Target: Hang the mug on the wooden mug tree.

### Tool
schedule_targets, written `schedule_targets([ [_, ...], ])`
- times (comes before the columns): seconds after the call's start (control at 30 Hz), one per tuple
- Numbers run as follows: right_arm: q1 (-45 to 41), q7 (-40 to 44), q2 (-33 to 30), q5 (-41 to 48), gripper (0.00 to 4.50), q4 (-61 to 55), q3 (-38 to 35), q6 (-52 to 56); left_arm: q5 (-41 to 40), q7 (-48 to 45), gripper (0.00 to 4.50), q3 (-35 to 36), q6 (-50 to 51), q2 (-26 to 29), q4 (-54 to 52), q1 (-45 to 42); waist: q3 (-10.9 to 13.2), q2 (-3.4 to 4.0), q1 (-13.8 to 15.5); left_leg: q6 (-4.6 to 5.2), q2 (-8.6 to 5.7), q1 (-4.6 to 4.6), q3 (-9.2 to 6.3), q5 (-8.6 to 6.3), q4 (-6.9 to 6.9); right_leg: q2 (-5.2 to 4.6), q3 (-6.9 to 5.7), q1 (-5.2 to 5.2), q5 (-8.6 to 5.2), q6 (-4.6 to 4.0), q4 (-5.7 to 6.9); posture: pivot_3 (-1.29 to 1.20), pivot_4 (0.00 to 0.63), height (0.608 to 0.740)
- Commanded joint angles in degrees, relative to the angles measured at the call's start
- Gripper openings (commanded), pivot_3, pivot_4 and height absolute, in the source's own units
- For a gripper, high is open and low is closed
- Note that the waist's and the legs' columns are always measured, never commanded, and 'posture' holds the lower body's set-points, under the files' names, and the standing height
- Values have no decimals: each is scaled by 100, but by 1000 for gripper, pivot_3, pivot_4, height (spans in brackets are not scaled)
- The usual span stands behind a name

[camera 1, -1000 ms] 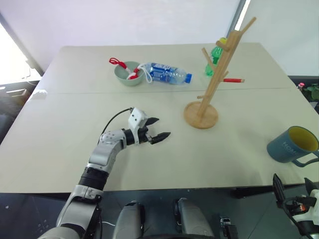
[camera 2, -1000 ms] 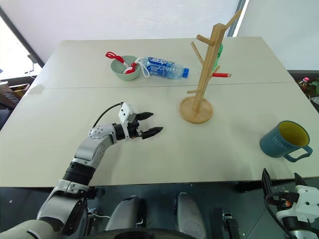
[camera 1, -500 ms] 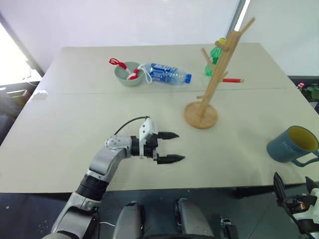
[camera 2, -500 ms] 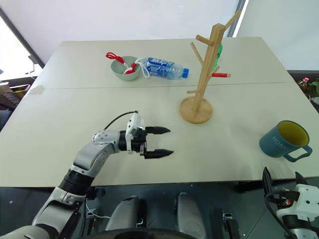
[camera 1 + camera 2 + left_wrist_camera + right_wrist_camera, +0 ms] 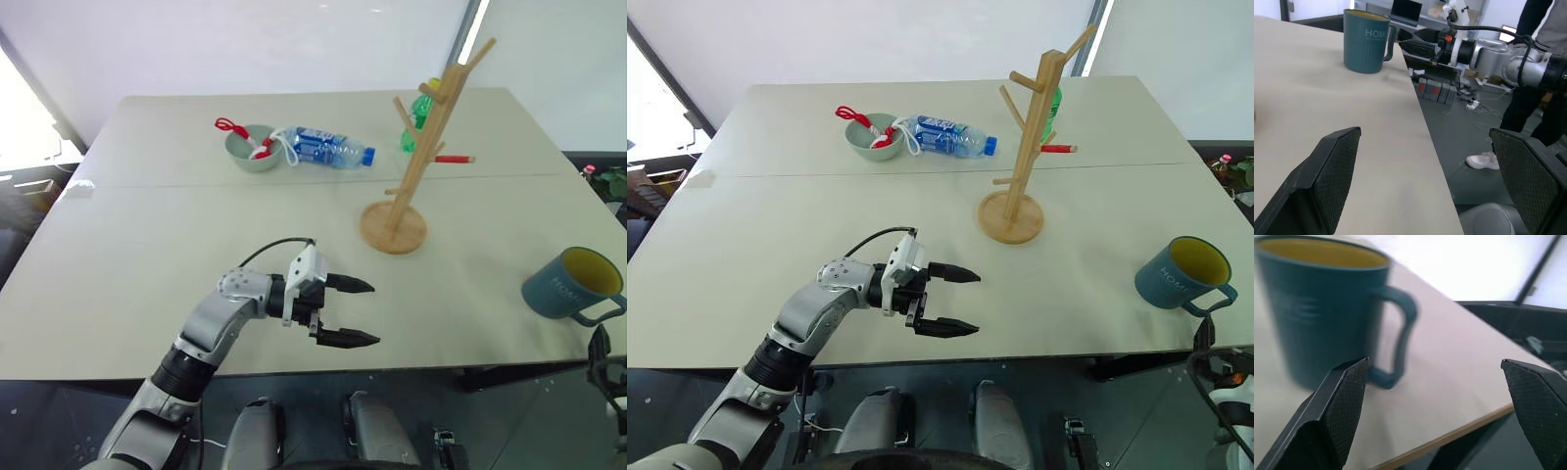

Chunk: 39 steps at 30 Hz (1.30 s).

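The blue-grey mug (image 5: 571,284) with its yellow inside stands upright near the table's right front corner, handle toward the table edge. The wooden mug tree (image 5: 412,147) rises from its round base (image 5: 394,225) right of centre, its pegs bare. My left gripper (image 5: 370,313) hovers open over the near middle of the table, pointing right, holding nothing. My right gripper (image 5: 1434,364) is open just off the front edge, with the mug (image 5: 1322,308) close ahead of its fingers, untouched. The left wrist view sees the mug (image 5: 1365,41) far off.
A pale green bowl (image 5: 251,147) holding a red and white thing, and a lying water bottle (image 5: 328,145), sit at the back. A green bottle (image 5: 421,113) is behind the tree, which has one red peg. A person's legs (image 5: 1528,98) stand beyond the table.
My left gripper has drawn back toward the near edge and swung to point right. My right gripper has slid right, almost out of the head views' corner. The mug has stayed put.
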Motion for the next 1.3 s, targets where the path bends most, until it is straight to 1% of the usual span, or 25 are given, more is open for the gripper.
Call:
schedule_targets([
  [0.03,-87,-38,-121,-32,4434,-18,-102,44,-79,41,4500,45,-31,10,-208,-46,0,0,0,0,0,0,0,0,0,1,0,0,0,0,0,0,150,740],
  [0.23,-249,7,-206,-80,4434,150,-71,142,-99,119,4500,56,-28,26,-268,-3,-1,1,0,0,0,0,0,0,0,0,1,1,0,0,0,0,150,740],
  [0.4,-397,-111,-193,-120,4434,198,-65,251,-93,142,4500,69,-105,22,-238,-26,-1,1,-1,0,0,0,0,0,0,0,1,0,0,0,0,0,150,740],
  [0.97,-1172,-71,-396,246,4434,796,-147,828,-53,248,4500,82,-158,10,-213,-66,0,2,-5,0,0,-1,0,0,0,0,1,0,0,0,-1,0,150,740],
  [1.07,-1269,-54,-392,378,3628,859,-168,903,-56,266,4500,88,-152,11,-217,-64,0,2,-5,0,1,-1,0,0,0,0,1,0,0,0,-2,0,150,740],
  [1.13,-1330,-14,-390,465,2729,897,-182,931,-53,270,4500,95,-162,11,-200,-72,0,2,-5,0,1,-1,0,0,0,0,1,0,0,0,-2,0,150,740],
  [1.23,-1350,68,-406,528,1168,913,-174,935,-52,286,4500,97,-166,13,-201,-72,0,2,-5,0,1,-2,0,0,0,0,1,-1,0,0,-2,0,150,740],
  [1.27,-1359,87,-403,552,541,907,-163,952,-52,287,4500,98,-169,13,-188,-82,0,2,-5,0,1,-2,0,0,-1,0,1,-1,0,0,-2,0,150,740],
  [1.3,-1366,98,-400,569,35,903,-156,965,-52,287,4500,98,-172,13,-177,-90,0,2,-3,0,1,-2,0,0,-1,0,1,0,0,1,-2,0,150,740],
])
